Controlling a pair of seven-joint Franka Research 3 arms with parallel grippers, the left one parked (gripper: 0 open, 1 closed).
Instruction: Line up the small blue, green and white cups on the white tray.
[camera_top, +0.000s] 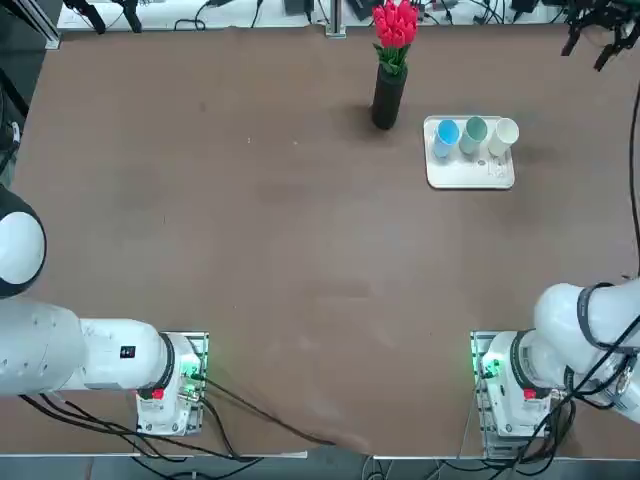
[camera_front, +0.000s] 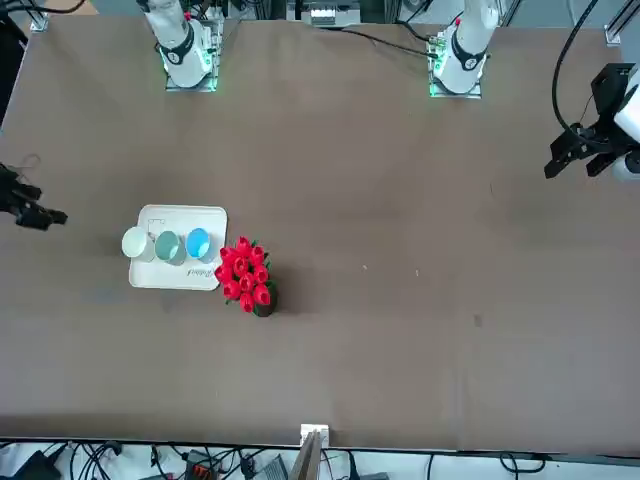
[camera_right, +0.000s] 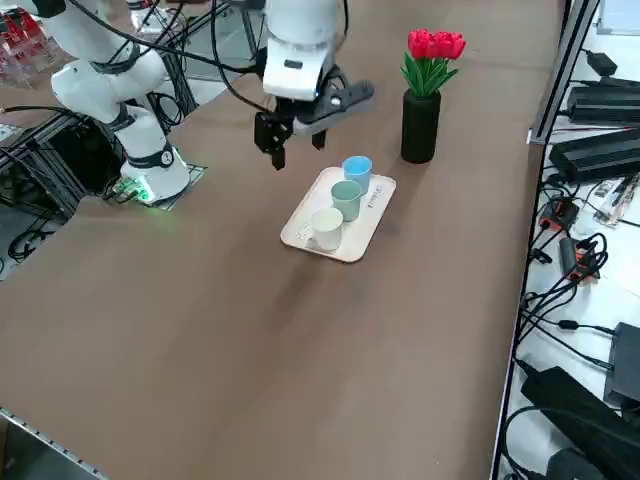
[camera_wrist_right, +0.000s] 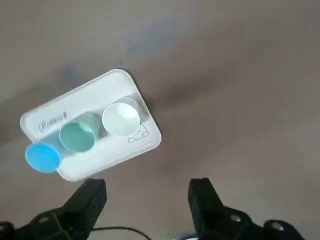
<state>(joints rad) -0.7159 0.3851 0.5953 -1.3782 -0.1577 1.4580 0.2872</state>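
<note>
Top view: blue cup (camera_top: 446, 134), green cup (camera_top: 474, 131) and white cup (camera_top: 504, 135) are sitting in a row along the tray's (camera_top: 470, 175) far edge.
Right side view: right gripper (camera_right: 298, 142) is hanging above the table near the tray, jaws fully spread, gripping nothing.
Wrist view: the row is looking done; any dip toward it is risking toppling a cup.

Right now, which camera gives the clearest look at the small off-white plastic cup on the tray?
The right wrist view: the small off-white plastic cup appears largest there, seen straight into its mouth. The right side view shows its tapered wall; top and front views show it small, at the row's end.
</note>
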